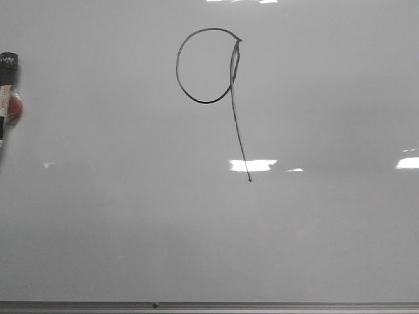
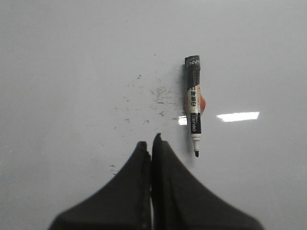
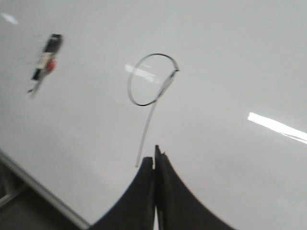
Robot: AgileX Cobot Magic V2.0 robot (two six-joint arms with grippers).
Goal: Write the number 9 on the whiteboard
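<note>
- The number 9 (image 1: pixel 216 85) stands drawn on the whiteboard (image 1: pixel 314 235), toward the upper middle in the front view — an oval loop with a long, slightly slanted tail ending in a small dot. By the look of it the writing is done.
- The marker (image 2: pixel 193 112) lies flat on the board at its left side, uncapped, nib bare, well apart from the figure.
- The left gripper (image 2: pixel 151 143) has its fingers pressed together on nothing, hovering just beside the marker's nib end.
- The right gripper (image 3: pixel 155 155) is likewise closed and empty, its tips close to the foot of the 9's tail in its own wrist view.
- Main risk: that right gripper brushes the tail and smears the fresh ink, spoiling the figure.
- Second risk: the left fingers nudge the marker — it may roll and leave a stray line, or dry out uncapped.
- Faint dark specks (image 2: pixel 148 96) dot the board near the marker; bright light reflections (image 1: pixel 253 165) cross the tail and could mask it.
- The frame strip (image 1: pixel 209 305) runs along the near edge.
</note>
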